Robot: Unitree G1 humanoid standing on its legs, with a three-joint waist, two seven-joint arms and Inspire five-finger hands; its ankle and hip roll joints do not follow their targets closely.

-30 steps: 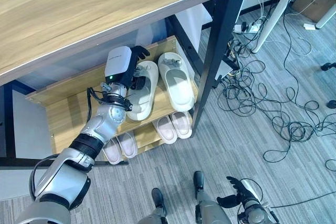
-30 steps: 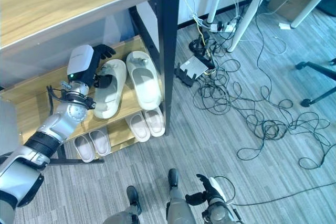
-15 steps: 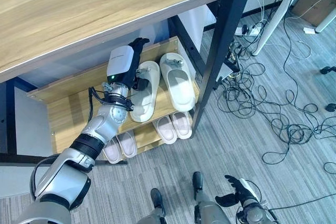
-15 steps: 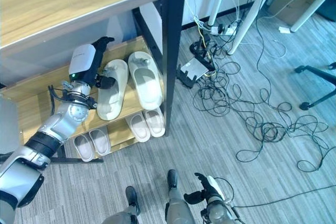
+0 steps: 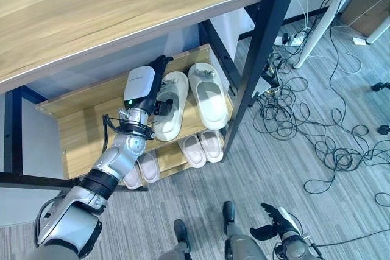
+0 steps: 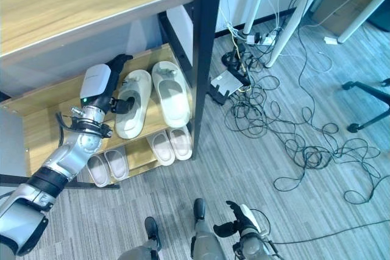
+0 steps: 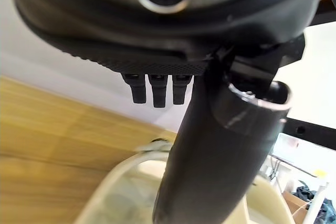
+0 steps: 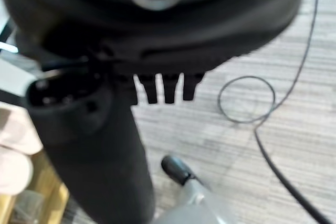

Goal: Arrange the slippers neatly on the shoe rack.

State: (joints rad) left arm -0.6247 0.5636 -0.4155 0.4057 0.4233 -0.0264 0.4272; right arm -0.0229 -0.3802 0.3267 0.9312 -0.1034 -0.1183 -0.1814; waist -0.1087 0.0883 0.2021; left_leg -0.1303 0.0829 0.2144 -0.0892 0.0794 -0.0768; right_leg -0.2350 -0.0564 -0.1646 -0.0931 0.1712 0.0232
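Note:
Two cream slippers lie side by side on the upper shelf of the wooden shoe rack [image 5: 79, 132], the left slipper [image 5: 170, 105] a little tilted, the right slipper [image 5: 208, 94] next to the black post. My left hand [image 5: 158, 71] is open, its fingers straight along the left slipper's outer edge. Its thumb [image 7: 210, 156] reaches over that slipper [image 7: 121, 192]. My right hand [image 5: 277, 223] hangs open low over the floor, holding nothing.
On the lower shelf sit one pink pair [image 5: 204, 146] and a second pink pair [image 5: 141, 168]. A wooden tabletop [image 5: 122, 4] overhangs the rack, and its black leg [image 5: 256, 59] stands right of the slippers. Tangled cables [image 5: 304, 120] cover the floor to the right.
My left hand's fingers have gone from curled to straight along the left slipper's side. The whole view has shifted slightly. The right hand has stayed low.

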